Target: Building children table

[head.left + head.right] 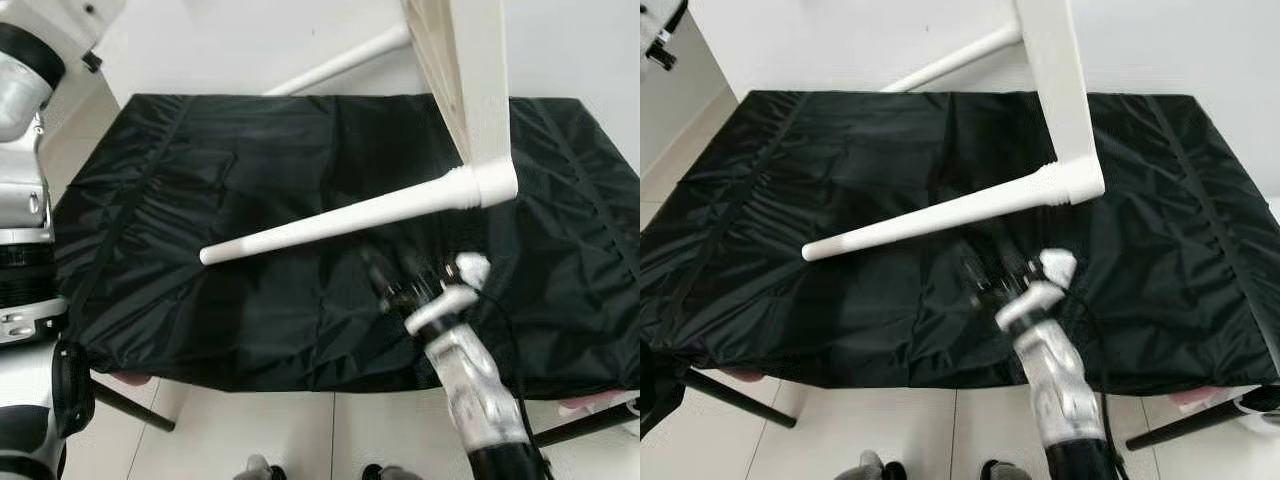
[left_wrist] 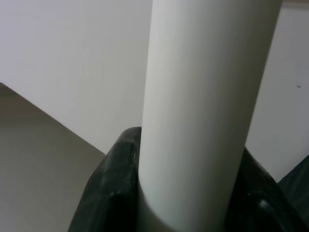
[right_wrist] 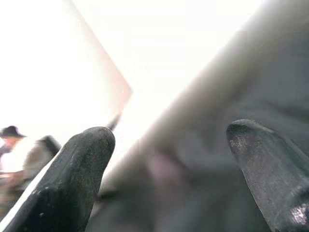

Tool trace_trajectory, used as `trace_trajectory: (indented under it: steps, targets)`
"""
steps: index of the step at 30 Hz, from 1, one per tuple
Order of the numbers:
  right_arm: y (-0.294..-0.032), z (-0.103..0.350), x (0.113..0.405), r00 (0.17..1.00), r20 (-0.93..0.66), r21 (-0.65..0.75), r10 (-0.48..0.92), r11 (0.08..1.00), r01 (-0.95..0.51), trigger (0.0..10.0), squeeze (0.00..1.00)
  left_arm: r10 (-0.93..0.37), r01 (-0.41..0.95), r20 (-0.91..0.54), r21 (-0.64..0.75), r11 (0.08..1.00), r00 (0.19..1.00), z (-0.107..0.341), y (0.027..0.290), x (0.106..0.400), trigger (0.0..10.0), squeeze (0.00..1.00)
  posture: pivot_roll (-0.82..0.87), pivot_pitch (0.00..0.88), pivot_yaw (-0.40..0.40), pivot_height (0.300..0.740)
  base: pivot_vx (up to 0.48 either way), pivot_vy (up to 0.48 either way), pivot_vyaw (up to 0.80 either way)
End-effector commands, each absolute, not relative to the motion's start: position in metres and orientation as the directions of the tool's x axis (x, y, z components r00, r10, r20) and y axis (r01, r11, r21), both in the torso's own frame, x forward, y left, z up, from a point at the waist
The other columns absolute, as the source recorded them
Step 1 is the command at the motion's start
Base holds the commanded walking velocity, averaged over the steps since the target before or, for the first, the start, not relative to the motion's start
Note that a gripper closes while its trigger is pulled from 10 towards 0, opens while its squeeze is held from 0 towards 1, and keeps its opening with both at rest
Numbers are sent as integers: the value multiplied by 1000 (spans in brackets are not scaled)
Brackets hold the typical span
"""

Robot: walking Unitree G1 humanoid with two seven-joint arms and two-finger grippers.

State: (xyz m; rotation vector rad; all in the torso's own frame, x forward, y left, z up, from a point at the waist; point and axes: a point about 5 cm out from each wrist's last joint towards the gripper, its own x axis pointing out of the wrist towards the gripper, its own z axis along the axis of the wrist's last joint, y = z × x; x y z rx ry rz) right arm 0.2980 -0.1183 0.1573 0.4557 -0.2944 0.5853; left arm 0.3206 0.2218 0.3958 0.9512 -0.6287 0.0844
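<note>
From my head cameras, the white children's table (image 1: pixel 470 70) stands tipped on edge over the black-covered work surface (image 1: pixel 200 200), one screwed-in leg (image 1: pixel 340 220) jutting out level above the cloth, and my right gripper (image 1: pixel 985 270) reaches up just beneath that leg, probably to steady or turn it. My left wrist camera shows my left gripper (image 2: pixel 188 212) closed around another white leg (image 2: pixel 207 96), which I judge keeps the frame propped. In the right wrist view my right fingers (image 3: pixel 77 169) stand wide apart, empty; no containers here.
</note>
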Motion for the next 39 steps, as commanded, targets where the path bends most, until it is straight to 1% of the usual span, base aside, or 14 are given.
trace_trajectory:
  steps: [1,7,13,16,20,21,23,24,25,26,33,34,36,39]
  targets:
    - [-110,152,299,771,375,363,514,684,-633,10000,0,-87,-404,644,573,713,760,408,239,309,10000,0,42,40,18,740,0,0,0]
    - [-93,176,317,709,448,365,545,612,-702,10000,0,-95,-401,646,575,713,757,408,234,305,10000,0,49,36,14,740,0,0,0]
    - [-91,192,337,745,492,407,451,637,-654,10000,0,-101,-397,644,579,712,758,407,232,304,10000,0,53,34,15,740,0,0,0]
    - [-86,199,354,807,505,503,306,655,-564,10000,0,-107,-389,636,588,709,765,407,230,303,10000,0,64,36,16,740,0,0,0]
    - [-83,202,357,808,520,517,275,652,-555,10000,0,-110,-386,629,595,705,769,407,230,304,10000,0,69,39,18,740,0,0,0]
    - [-83,207,359,802,542,519,251,651,-554,6314,0,-114,-381,624,601,702,773,406,229,304,10000,0,69,39,20,740,0,0,0]
    - [-84,211,361,797,556,520,235,650,-554,6314,0,-117,-378,620,605,700,776,405,229,304,10000,0,69,39,20,740,0,0,0]
    - [-86,218,363,795,570,528,205,650,-546,3608,0,-120,-372,615,608,701,779,405,229,305,10000,0,71,41,23,740,0,0,0]
    - [-86,218,363,795,570,528,205,650,-546,3608,0,-120,-372,615,608,701,779,405,229,305,10000,0,71,41,23,740,0,0,0]
    - [-87,227,365,784,596,530,174,649,-547,0,0,-123,-365,609,611,702,784,404,228,305,10000,0,70,43,27,740,0,0,0]
    - [-85,250,357,719,684,450,128,701,-553,0,0,-138,-329,581,622,711,802,400,225,309,10000,0,63,60,32,740,0,0,0]
    - [-87,254,350,684,716,369,138,757,-540,0,0,-135,-328,580,621,712,803,399,225,310,10000,0,58,67,37,740,0,0,0]
    - [-88,255,348,675,723,349,144,768,-537,0,0,-135,-329,580,621,712,803,399,226,310,10000,0,58,67,37,740,0,0,0]
    - [-87,267,337,601,778,222,181,817,-533,0,0,-132,-322,579,612,722,805,398,225,312,10000,0,50,70,45,740,0,0,0]
